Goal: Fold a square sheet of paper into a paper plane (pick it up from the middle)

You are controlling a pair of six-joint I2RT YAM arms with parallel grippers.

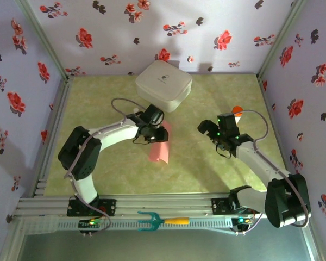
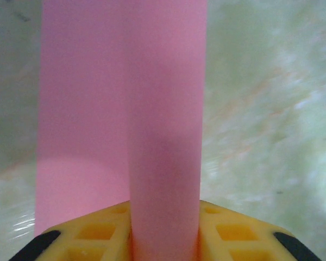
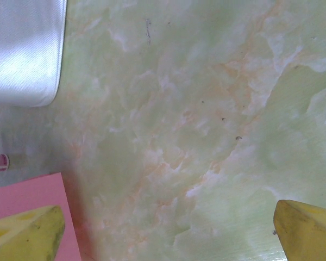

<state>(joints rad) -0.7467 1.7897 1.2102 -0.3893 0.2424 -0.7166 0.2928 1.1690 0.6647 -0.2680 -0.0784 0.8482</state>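
Observation:
The square sheet of paper point(image 1: 161, 148), pink-red, lies on the green table just below the white box, with its middle lifted into a rounded ridge. My left gripper point(image 1: 152, 133) is shut on that ridge. In the left wrist view the paper point(image 2: 119, 109) bulges up between the yellow fingers point(image 2: 98, 235), which press it from both sides. My right gripper point(image 1: 214, 126) hovers to the right of the sheet, open, with nothing between its fingers point(image 3: 309, 228). One corner of the paper point(image 3: 27, 198) lies beside its left finger. The paper plane is out of view.
A white rounded box point(image 1: 163, 85) stands just behind the left gripper, its edge point(image 3: 22, 49) visible from the right wrist. An orange-capped bottle point(image 1: 237, 111) sits behind the right gripper. A teal and yellow tool point(image 1: 155, 220) lies on the front rail. Floral walls close in three sides.

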